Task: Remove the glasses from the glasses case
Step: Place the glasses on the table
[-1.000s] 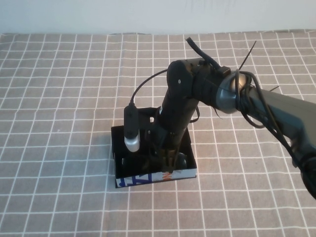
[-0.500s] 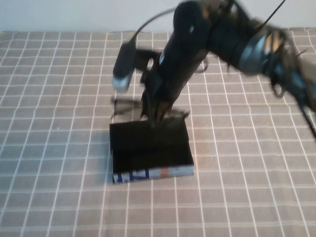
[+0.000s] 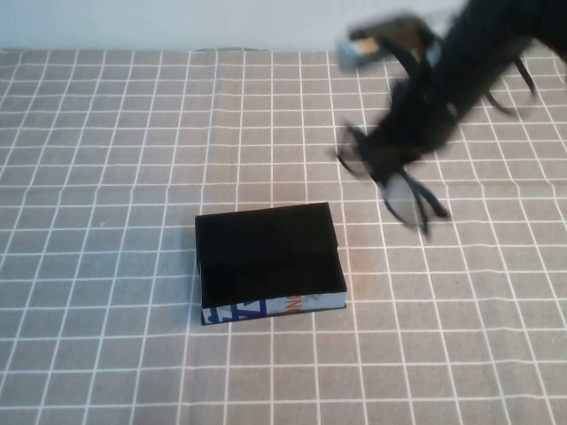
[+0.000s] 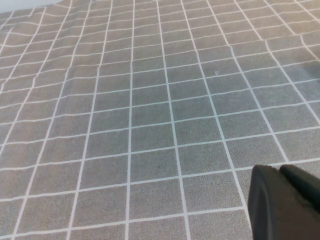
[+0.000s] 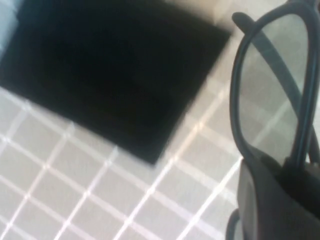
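The glasses case (image 3: 268,252), a flat black box with a white front side printed in blue and orange, lies on the checked cloth at mid-table. My right gripper (image 3: 397,158) is shut on the black glasses (image 3: 411,198) and holds them in the air, to the right of the case and farther back. In the right wrist view the glasses' rim (image 5: 238,107) sticks out of the right gripper (image 5: 280,195), with the case (image 5: 115,75) below and apart. My left gripper (image 4: 281,172) shows only in the left wrist view, shut and empty over bare cloth.
The grey cloth with white grid lines (image 3: 106,177) covers the whole table. A pale wall runs along the far edge (image 3: 177,22). The right arm (image 3: 496,53) reaches in from the upper right.
My right gripper has lifted the glasses out of the case and carried them up and to the back right. The case has stayed in place.
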